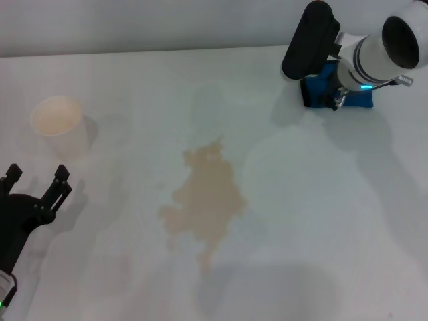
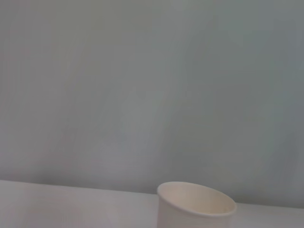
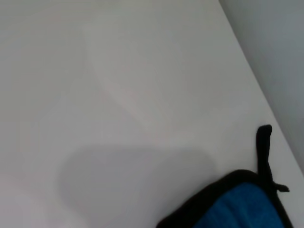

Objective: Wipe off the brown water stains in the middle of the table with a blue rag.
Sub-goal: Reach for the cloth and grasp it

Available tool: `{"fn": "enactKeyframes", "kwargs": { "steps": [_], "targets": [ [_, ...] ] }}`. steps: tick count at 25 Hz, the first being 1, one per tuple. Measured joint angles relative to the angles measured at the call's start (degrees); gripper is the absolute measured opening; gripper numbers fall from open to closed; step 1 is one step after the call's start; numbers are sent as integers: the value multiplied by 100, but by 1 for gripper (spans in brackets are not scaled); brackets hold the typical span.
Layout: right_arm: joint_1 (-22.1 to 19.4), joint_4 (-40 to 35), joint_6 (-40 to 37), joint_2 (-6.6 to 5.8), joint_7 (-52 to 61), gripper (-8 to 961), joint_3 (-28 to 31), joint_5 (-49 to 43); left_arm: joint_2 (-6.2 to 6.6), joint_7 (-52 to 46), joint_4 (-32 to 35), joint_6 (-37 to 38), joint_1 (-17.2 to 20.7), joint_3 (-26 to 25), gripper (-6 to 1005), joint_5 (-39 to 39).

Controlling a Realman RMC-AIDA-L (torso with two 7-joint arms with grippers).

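So the wiping hasn't really started as far as I can tell — the pale tan, ragged-edged brown water stains (image 1: 204,200) sit untouched in the middle of the broad smooth white table (image 1: 321,221), thin tail and all. The small thick bright-blue rag with black edging (image 1: 328,85) lies at the far right side, well apart from the puddle, and the right gripper (image 1: 334,93) is down right over it — can't tell whether it has hold of it. The left gripper (image 1: 37,177) sits idle near the left edge, fingers spread with nothing between them, close to a white paper cup (image 1: 60,124). Grabbing, carrying and wiping all look left to do.
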Motion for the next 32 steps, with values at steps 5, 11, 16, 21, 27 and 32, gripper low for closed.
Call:
{"fn": "enactKeyframes", "kwargs": {
  "steps": [5,11,16,21,27,32],
  "targets": [
    [-25,-286,332,4,-183,446,-30,635,0,0,0,1,24,1,893,-2],
    [56,-409,593,7,-266,447,-35,863,0,0,19,2,39,0,893,2],
    [22,-609,545,-5,-265,447,-116,817,0,0,36,1,63,-16,892,4],
    [19,-598,461,-42,-267,448,-181,757,0,0,44,1,63,-33,892,1],
    [-18,-569,488,-36,-267,448,-184,664,0,0,45,2,49,-43,892,-32],
    [-31,-535,525,-58,-268,449,-175,662,0,-2,45,6,12,-44,892,-38]
  ]
}}
